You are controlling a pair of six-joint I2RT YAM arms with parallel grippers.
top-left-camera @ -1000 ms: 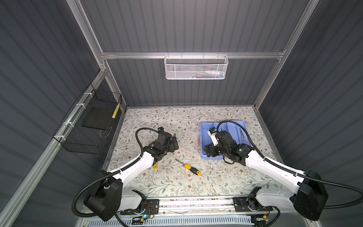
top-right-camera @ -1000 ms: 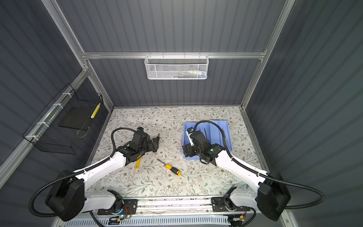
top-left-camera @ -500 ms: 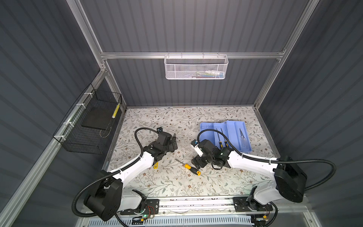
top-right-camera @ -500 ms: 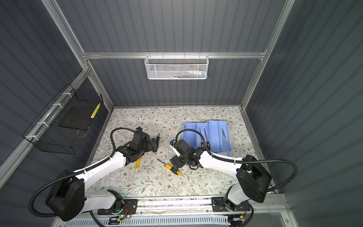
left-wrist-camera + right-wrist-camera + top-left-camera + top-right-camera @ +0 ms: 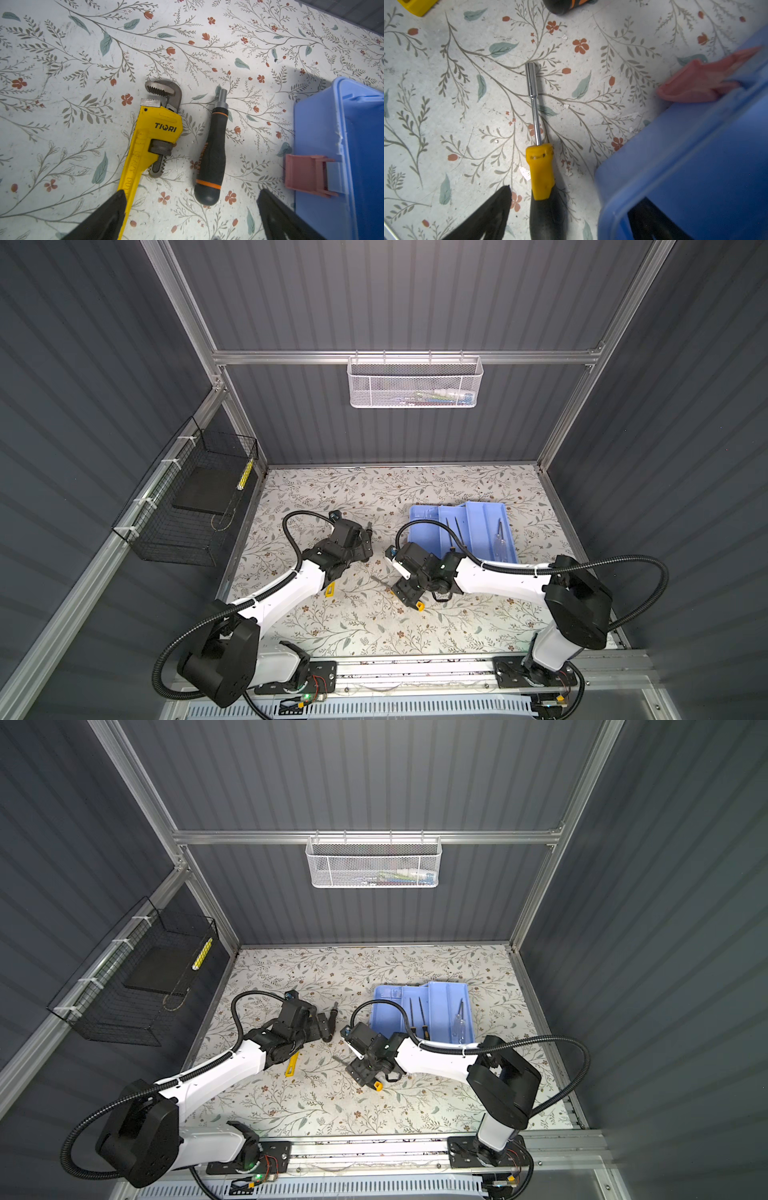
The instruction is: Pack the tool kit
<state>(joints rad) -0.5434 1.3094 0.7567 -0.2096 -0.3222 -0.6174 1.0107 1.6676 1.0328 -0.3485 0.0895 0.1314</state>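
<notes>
While the right gripper (image 5: 575, 193) straddles a yellow-handled screwdriver (image 5: 540, 172), jaws wide and gripping nothing, the left gripper (image 5: 192, 191) gapes empty; a pipe wrench (image 5: 149, 135) lies beside one fingertip.

The floral tabletop (image 5: 374, 630) bears a blue tool kit (image 5: 424, 531), yellow pipe wrench (image 5: 145, 141), black screwdriver (image 5: 212, 158) and yellow-handled screwdriver (image 5: 539, 170).

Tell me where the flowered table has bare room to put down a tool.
Free: the back strip of the flowered table between the rear wall and the light blue plastic tray, and the front strip before the metal rail. Crowded: the middle, where the yellow pipe wrench, black-and-orange screwdriver and yellow-handled nut driver lie near the open left pincer and right pincer.
</notes>
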